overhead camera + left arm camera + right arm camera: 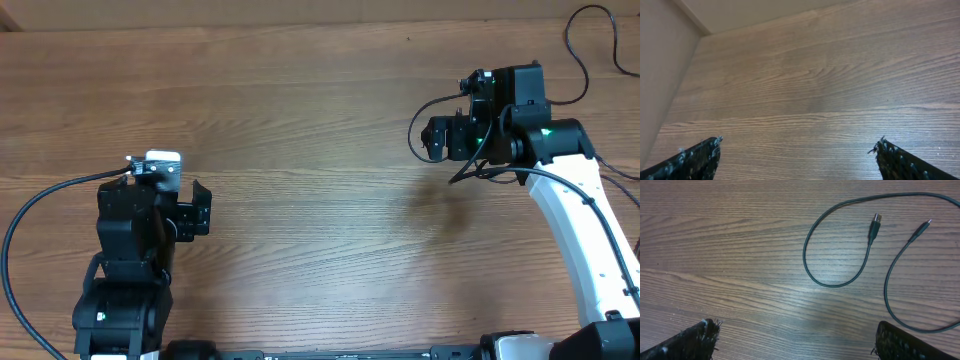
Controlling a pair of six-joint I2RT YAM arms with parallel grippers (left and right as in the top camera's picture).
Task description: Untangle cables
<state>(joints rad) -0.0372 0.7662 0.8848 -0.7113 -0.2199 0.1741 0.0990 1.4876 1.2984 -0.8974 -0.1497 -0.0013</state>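
In the right wrist view a thin black cable (812, 232) lies on the wood table in an open loop ending in a USB plug (874, 224). A second strand with a small plug (924, 226) curves down beside it on the right. I cannot tell whether they are one cable. In the overhead view part of the cable (411, 130) curves just left of my right gripper (432, 138). My right gripper (795, 330) is open, above the table, with the cable ahead and to the right of it. My left gripper (203, 208) (799, 145) is open over bare wood, far from the cable.
A thicker black cord (577, 30) runs off the far right corner behind the right arm. Another thick cord (30, 215) loops from the left arm toward the front left. The table's left edge (687, 55) shows in the left wrist view.
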